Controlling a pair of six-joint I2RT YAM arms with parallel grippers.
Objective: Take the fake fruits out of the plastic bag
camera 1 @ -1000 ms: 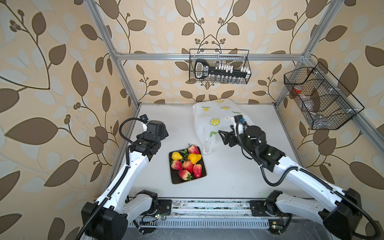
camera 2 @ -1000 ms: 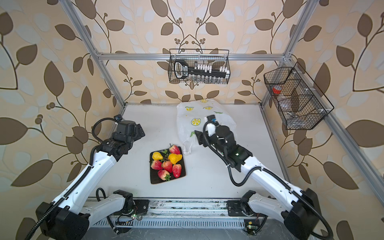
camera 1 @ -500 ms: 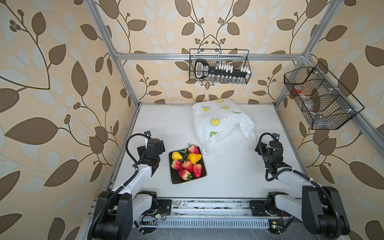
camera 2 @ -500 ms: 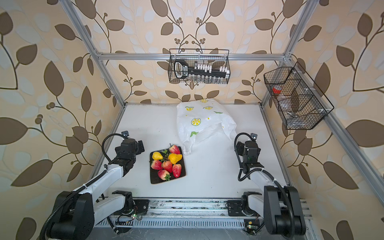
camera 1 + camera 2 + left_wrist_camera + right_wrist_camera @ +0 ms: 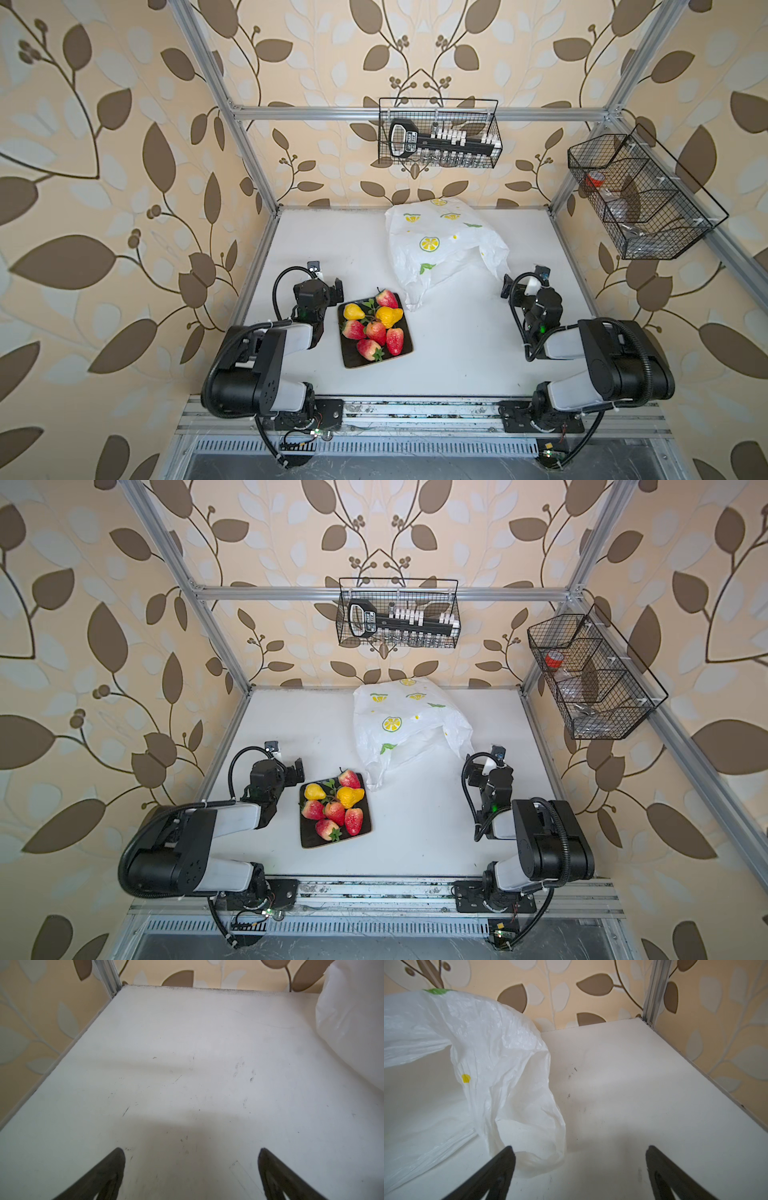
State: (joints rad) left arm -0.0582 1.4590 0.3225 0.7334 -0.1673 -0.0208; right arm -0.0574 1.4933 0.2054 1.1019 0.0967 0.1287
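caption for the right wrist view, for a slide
Right gripper open and empty over the white table, crumpled plastic bag beside one finger.

Plastic bag: white, printed w/ yellow lemon slices + green leaves. Fake fruits: strawberries red w/ green caps, some paling to yellow at one end; pears yellow, one nearer orange; sprig dark green. Tray: black. Bench: white, small dark scuffs. My jaws: black, both sides. My arms: white shells, black joints + cables. Walls: beige w/ brown + pale grey leaf pattern. Wire baskets: black; red cap in right one.
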